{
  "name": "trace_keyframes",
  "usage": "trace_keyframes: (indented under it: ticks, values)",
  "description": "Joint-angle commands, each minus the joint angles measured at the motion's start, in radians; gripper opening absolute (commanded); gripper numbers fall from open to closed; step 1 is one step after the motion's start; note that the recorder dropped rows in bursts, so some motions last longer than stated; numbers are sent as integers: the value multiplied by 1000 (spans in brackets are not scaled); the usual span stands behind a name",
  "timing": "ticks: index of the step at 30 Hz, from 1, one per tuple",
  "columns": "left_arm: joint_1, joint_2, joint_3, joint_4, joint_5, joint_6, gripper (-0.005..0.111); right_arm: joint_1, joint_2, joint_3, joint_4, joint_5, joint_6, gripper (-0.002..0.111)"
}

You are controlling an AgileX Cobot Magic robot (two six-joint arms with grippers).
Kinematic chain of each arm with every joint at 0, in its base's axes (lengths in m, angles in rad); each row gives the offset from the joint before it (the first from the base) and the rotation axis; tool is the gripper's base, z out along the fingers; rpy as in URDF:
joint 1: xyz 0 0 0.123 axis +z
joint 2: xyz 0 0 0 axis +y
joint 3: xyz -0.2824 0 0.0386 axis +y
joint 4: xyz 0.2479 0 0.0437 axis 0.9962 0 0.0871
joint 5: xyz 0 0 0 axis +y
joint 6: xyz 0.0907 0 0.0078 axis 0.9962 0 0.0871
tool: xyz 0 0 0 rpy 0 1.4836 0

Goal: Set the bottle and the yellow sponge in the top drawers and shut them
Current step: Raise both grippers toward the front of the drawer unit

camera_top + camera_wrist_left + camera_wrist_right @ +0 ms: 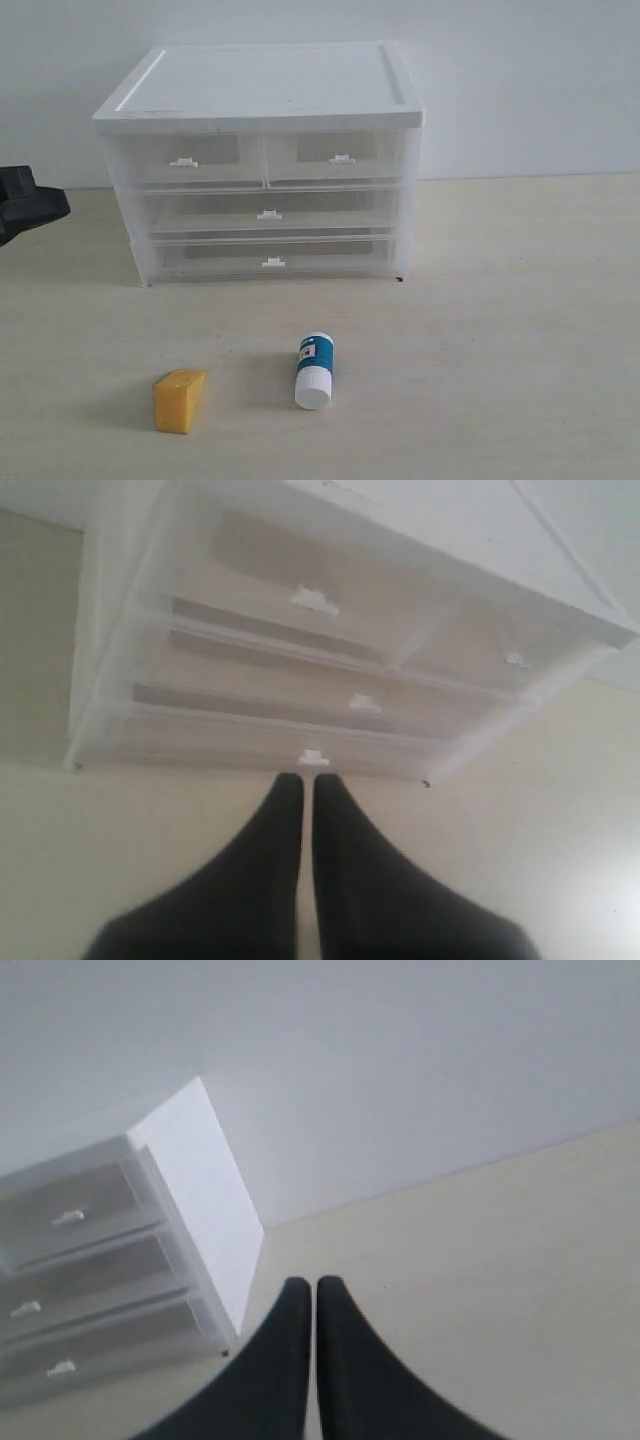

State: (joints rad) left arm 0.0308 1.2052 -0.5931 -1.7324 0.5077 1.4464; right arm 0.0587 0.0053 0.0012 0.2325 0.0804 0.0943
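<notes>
The sponge (179, 401) lies closest to the near edge of the table (500, 340), an orange-yellow wedge left of the middle. A little farther in and to its right, apart from it, the bottle (315, 370) lies on its side on the bare table. Its white cap (312, 397) points toward the near edge and its teal label (318, 353) toward the chest. Neither thing is in a drawer, and nothing touches either of them. Farther back, a black part of the left arm (28, 203) shows at the left edge of the exterior view, apart from the chest's left side. In the left wrist view the left gripper (307, 780) is clenched: its two dark fingers (285, 820) meet with only a thin slit between them, grasp nothing and point at the low front of the chest. The right gripper (312, 1285) is out of the exterior view. In its own wrist view it is likewise clenched on nothing, above bare table off the chest's right side. Behind all this stands the chest (260, 95), toward the table's far edge and left of the middle. Under its white top the two top drawers sit side by side, the left one (185, 150) and the right one (340, 148), both pushed in flush. Each has a small white tab handle (183, 162). Below them the two full-width drawers (268, 205) are pushed in as well. Farthest of all is the plain white wall (520, 80) behind the table's far edge.
</notes>
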Motion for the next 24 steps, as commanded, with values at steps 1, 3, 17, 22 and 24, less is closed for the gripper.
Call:
trace_keyframes:
  ticks: [1, 3, 17, 22, 24]
  values:
    - [-7, 7, -40, -12, 104, -3, 4, -8, -5, -1, 132, -98, 110, 0]
    - [-7, 13, -48, -12, 133, -3, 4, -8, -5, -1, 240, -115, 243, 0]
    - [-7, 55, -89, -12, 102, 23, 4, -4, 59, -59, 381, -80, 410, 0]
    - [-7, 72, -94, -12, 126, 8, 4, 35, 253, -191, 381, -62, 175, 0]
    - [-7, 72, -94, -12, 117, 8, 4, 64, 354, -251, 381, -46, 68, 0]
